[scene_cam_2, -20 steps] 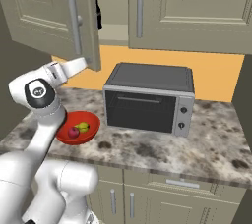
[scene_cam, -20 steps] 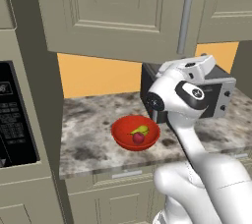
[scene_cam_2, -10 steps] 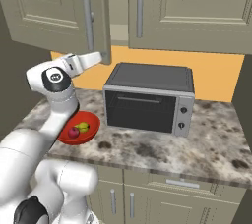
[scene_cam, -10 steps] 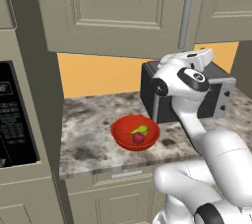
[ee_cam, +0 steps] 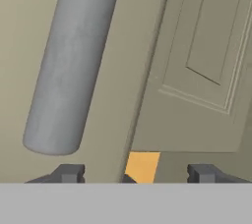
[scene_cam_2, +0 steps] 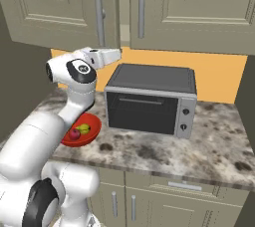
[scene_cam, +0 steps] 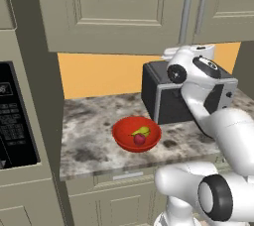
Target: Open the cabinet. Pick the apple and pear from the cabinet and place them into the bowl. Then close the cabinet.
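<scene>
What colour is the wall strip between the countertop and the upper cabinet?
Orange-yellow. The flat painted wall strip behind the speckled stone countertop shows best in the left base view.

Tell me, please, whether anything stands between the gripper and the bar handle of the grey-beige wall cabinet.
Nothing visible does. In the hand view the long grey bar handle of the grey-beige wall cabinet lies just beyond the dark fingers, with bare door panel around it. The gripper hangs below the doors, above the dark toaster oven.

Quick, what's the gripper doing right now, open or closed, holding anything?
Gripper: open, holding nothing, close by the cabinet handle.
</scene>
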Tool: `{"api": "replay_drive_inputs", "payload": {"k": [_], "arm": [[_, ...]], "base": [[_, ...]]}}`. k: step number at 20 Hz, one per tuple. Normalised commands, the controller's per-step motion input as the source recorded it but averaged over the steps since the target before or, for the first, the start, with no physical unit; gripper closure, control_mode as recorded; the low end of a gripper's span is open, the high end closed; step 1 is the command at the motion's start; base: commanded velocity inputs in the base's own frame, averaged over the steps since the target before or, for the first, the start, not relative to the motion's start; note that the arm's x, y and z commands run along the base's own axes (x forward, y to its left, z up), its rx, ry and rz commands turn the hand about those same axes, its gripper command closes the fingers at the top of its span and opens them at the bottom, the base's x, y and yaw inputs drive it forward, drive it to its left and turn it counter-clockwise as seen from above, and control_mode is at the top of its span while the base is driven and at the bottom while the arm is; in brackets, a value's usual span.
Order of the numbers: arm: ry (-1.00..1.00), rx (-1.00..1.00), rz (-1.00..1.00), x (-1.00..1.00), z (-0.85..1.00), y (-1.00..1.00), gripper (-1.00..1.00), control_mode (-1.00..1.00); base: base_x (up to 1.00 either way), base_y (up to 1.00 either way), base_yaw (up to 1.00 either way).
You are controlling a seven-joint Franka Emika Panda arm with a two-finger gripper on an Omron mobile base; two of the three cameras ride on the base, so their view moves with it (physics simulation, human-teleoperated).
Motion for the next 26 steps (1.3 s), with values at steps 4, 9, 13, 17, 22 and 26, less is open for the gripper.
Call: {"api": "replay_drive_inputs", "payload": {"k": [4,9,13,17,22,26], "arm": [[0.00,0.18,0.24,0.59,0.00,-0.13,-1.00,-1.00],[0.03,0.17,0.24,0.64,0.02,-0.09,-1.00,-1.00],[0.07,0.15,0.26,0.72,0.11,-0.06,-1.00,-1.00],[0.05,0.13,0.25,0.67,0.27,-0.06,-1.00,-1.00],[0.01,0.10,0.24,0.63,0.47,-0.06,-1.00,-1.00],[0.12,0.06,0.19,0.76,0.85,-0.12,-1.00,-1.00]], "base": [[0.00,0.00,0.00],[0.00,0.00,0.00],[0.00,0.00,0.00],[0.00,0.00,0.00],[0.00,0.00,0.00],[0.00,0.00,0.00]]}}
